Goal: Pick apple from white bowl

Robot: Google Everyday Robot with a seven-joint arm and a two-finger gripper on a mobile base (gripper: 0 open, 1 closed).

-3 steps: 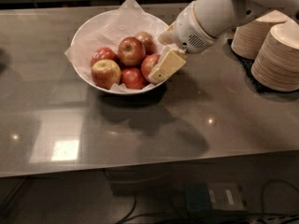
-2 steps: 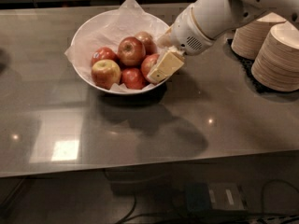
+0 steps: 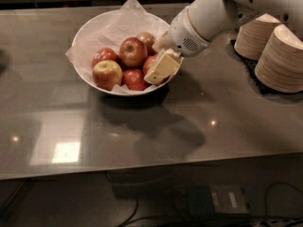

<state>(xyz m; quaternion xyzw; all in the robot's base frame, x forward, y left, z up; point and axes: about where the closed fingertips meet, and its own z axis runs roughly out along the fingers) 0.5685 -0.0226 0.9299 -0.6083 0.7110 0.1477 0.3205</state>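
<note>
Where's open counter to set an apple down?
Bare grey countertop runs along the front edge and left of the wide white paper-lined bowl. Crowded: the bowl's right rim, where the cream gripper sits among red apples, and the back right, by stacked beige paper bowls.

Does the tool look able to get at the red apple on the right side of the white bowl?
Probably yes: the tool is inside the white bowl's right rim, right beside that apple, with nothing between them. The other apples lie left of it.
</note>
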